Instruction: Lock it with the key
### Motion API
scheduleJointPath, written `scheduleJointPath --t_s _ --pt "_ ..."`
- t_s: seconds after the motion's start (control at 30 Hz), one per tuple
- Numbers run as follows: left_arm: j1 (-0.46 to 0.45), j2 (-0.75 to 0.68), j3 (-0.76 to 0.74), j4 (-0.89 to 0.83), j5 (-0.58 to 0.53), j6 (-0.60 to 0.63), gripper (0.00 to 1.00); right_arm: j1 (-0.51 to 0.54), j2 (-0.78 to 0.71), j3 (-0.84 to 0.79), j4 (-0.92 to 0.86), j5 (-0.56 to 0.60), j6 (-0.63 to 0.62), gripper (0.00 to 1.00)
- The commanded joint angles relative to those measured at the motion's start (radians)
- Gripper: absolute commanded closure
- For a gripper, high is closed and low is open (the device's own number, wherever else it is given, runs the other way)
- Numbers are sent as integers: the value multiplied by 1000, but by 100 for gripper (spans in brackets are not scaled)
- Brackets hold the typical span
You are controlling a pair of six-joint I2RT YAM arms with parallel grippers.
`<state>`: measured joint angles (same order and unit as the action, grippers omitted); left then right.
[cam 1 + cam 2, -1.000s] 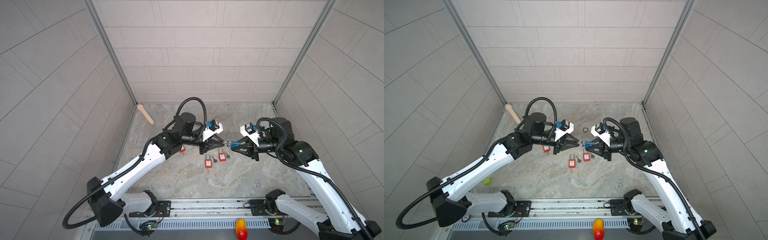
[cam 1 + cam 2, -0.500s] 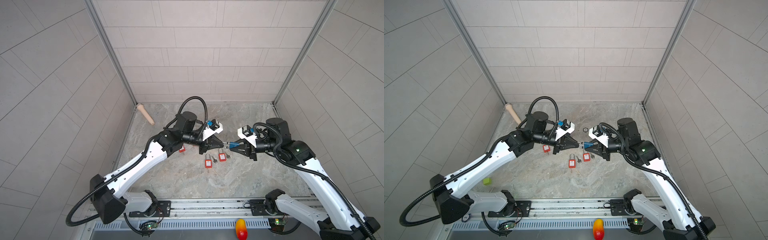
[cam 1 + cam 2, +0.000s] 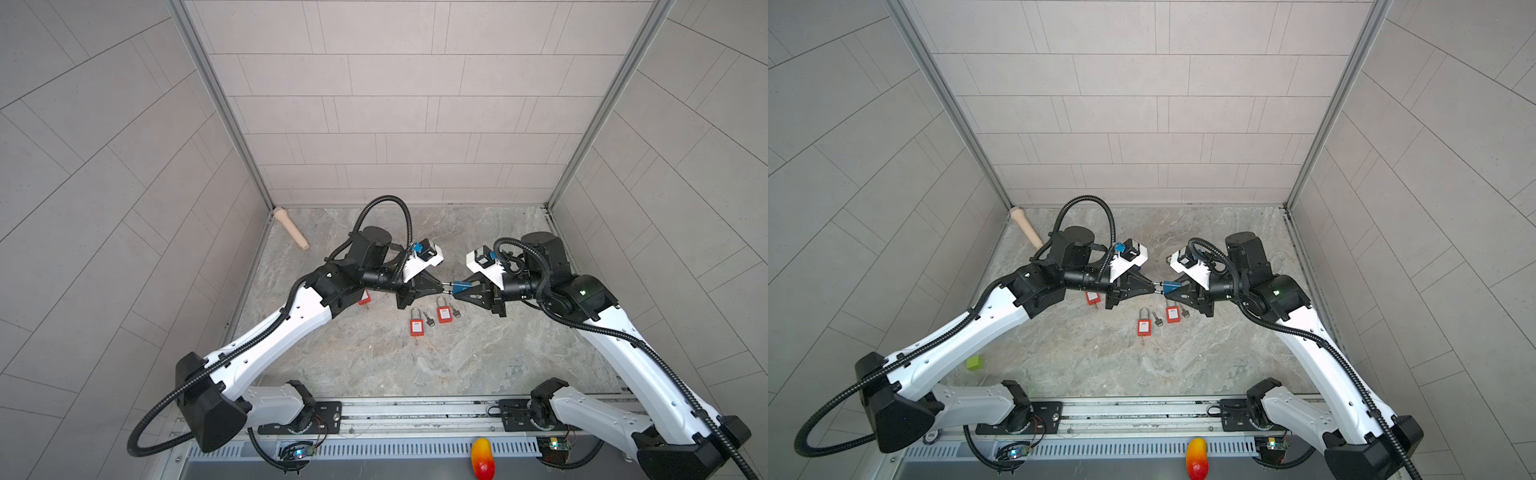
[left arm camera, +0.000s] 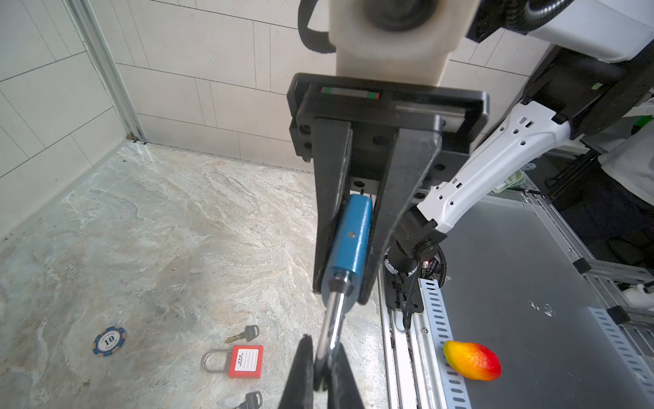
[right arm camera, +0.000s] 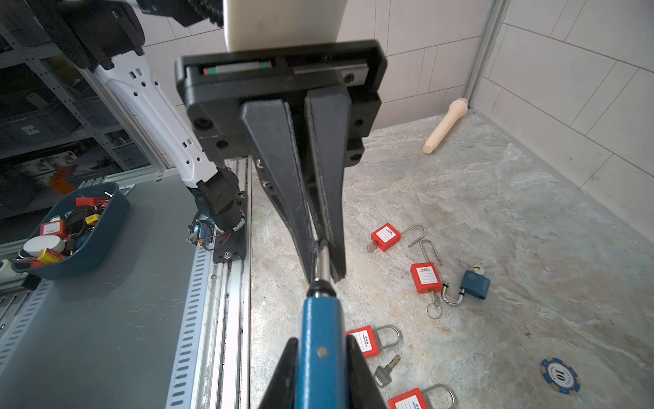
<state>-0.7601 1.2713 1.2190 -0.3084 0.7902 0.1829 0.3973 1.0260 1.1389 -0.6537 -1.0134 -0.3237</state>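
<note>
Shackle is now pinched by left gripper; right gripper clamps blue padlock.

Open: the near-centre and near-right of the counter, and its far-right stretch, bare up to the right wall. Obstructed: the centre, where the left pincer and right pincer meet tip to tip on a blue padlock, above two red padlocks and loose keys; a third red padlock lies under the left arm. Margins: wooden peg in the far-left corner against the wall; green cube near left.
</note>
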Motion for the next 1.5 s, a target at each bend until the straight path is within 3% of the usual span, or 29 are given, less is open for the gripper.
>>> scheduleJointPath --t_s 0.0,0.23,0.37,0.43,0.57,0.73,0.87,1.03,1.47 --pt "-89 14 -8 229 77 -15 100 51 28 28 201 -89 59 100" --pt "-109 32 -68 428 116 -183 100 57 47 25 280 -43 93 100" --pt "-120 41 -62 421 116 -178 100 60 57 28 276 -28 80 100" --pt "-115 29 -50 352 93 -120 100 59 53 33 237 -12 56 100" --pt "-28 -11 -34 231 101 -60 100 40 15 39 87 56 -5 100" --pt "34 -49 11 74 116 30 100 0 -110 -22 -40 163 -39 69" --pt "34 -47 40 26 108 58 100 -18 -211 -67 -102 220 -41 55" --pt "33 -41 62 26 102 48 100 -31 -231 -48 -187 227 -68 53" --pt "10 -54 73 -66 72 114 100 -35 -160 35 -160 216 -129 61"
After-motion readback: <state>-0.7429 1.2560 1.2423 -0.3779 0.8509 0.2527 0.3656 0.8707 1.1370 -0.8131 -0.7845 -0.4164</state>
